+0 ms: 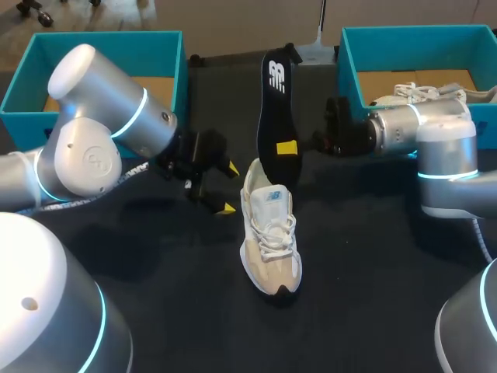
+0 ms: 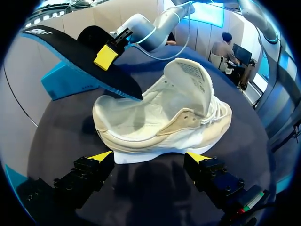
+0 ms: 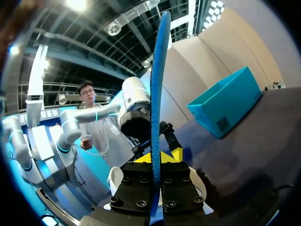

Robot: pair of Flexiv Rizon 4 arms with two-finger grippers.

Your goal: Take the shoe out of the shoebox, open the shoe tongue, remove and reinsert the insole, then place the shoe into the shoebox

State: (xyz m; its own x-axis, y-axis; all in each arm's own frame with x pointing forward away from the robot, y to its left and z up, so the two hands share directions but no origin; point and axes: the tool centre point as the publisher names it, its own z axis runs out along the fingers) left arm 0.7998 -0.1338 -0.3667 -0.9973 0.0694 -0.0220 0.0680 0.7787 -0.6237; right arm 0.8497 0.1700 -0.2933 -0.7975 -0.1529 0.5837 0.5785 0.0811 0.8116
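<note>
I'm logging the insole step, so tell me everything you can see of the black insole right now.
The long black foam-like insole has a bright blue underside and edge, and white print near its raised end. It is out of the white and beige sneaker, flat and unbent, tilted up off the table. The right tool is shut on it at one edge, in its lower half, with a yellow tip on each face. Its lower end reaches the sneaker's heel opening; nothing else touches it.

The shoe [image 1: 269, 233] is soft matt cloth, the insole [image 1: 276, 109] matt black with rough blue underside.
</note>
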